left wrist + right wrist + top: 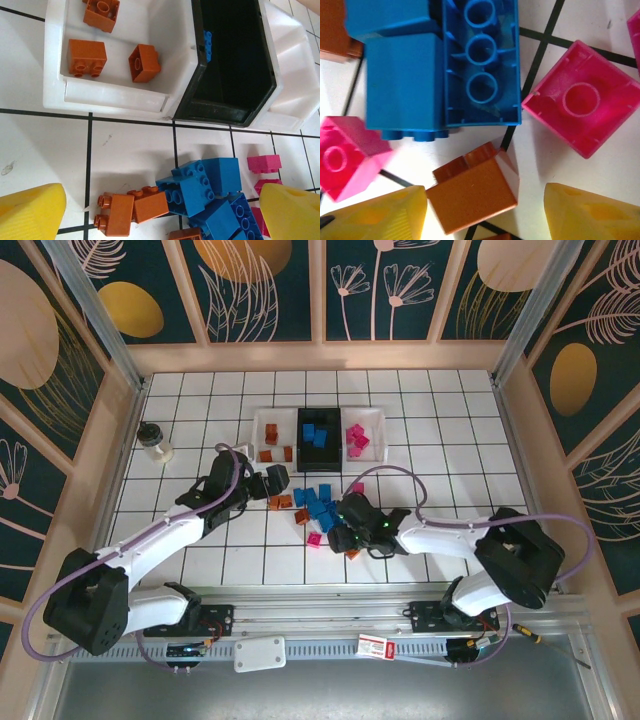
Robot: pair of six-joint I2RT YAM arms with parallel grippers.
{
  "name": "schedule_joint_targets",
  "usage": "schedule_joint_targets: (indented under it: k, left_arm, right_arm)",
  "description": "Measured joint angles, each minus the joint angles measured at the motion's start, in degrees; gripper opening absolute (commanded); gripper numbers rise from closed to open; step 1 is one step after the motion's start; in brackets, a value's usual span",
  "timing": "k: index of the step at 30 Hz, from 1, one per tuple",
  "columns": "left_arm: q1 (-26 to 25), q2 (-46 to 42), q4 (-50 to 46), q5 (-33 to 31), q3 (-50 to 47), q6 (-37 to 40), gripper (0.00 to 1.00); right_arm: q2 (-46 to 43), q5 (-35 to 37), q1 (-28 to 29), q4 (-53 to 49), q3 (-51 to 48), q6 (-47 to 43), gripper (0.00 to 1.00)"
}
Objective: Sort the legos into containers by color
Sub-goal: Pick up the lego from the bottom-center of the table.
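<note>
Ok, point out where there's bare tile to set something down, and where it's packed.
Free: the tiles between the jar and the left white tray; the tiles from the right white tray to the right wall; the row behind the trays. Crowded: the loose brick pile just in front of the black tray.

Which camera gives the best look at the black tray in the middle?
The top external view: it takes in the whole black tray, with the blue bricks lying inside it. The left wrist view shows the tray's near end closer up but cut off at the top, its inside dark, with one blue brick against a wall.
</note>
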Motion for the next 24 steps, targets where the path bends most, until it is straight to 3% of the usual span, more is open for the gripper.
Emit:
schedule_joint_targets:
  k: [5, 13, 20, 24]
  left_arm:
    - [0.00, -0.04, 0.00, 0.13, -0.09, -0.02, 0.98]
    - [0.00, -0.90, -0.90, -0.31, -0.28, -0.07, 0.98]
    - [0.00, -6.49, -3.54, -4.33, -0.66, -1.49, 0.98]
    - [0.00, -10.78, -4.50, -7.52, -1.81, -2.62, 0.99]
  right_arm:
    - [1.79, 1.64, 0.00, 0.11, 1.14, -1.27, 0.52]
    - [1.77, 1.38, 0.00, 1.51, 1.16, -3.50, 0.30]
    - [-7.21, 0.35, 0.15, -2.62, 2.71, -4.70, 0.25]
    - [-6.73, -0.61, -1.14, -3.65, 11.47, -7.76, 0.25]
